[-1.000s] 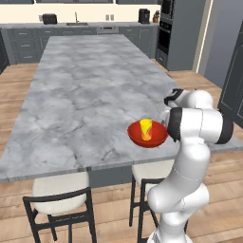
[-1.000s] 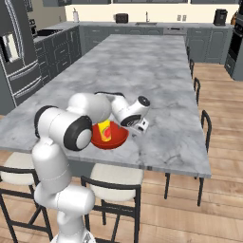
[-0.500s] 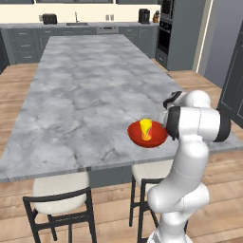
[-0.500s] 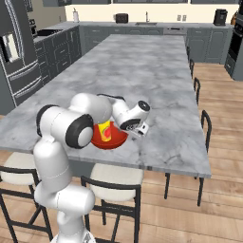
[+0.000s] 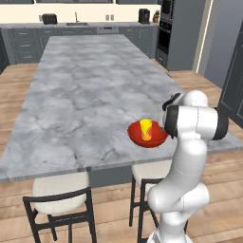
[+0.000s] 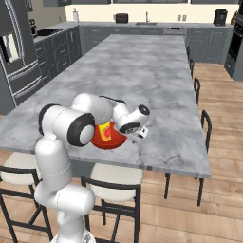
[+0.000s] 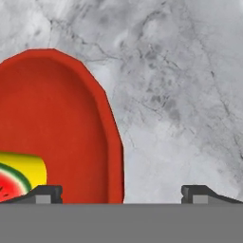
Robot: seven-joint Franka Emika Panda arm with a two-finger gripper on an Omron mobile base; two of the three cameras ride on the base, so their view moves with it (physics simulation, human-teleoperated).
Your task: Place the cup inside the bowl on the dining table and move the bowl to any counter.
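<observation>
At the near table [image 5: 85,95] edge, the cup [image 5: 146,129] is standing inside the bowl [image 5: 137,135]. Jaws are gaping wide, straddling the bowl's rim [image 7: 114,142]. Bowl is looking rigid, glossy, probably slippery; pinching that rim seems best, cup riding loose.

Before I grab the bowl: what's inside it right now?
The cup stands upright inside the bowl on the dining table. In the hand view it sits close to the left open finger. The bowl floor under the cup is hidden.
</observation>
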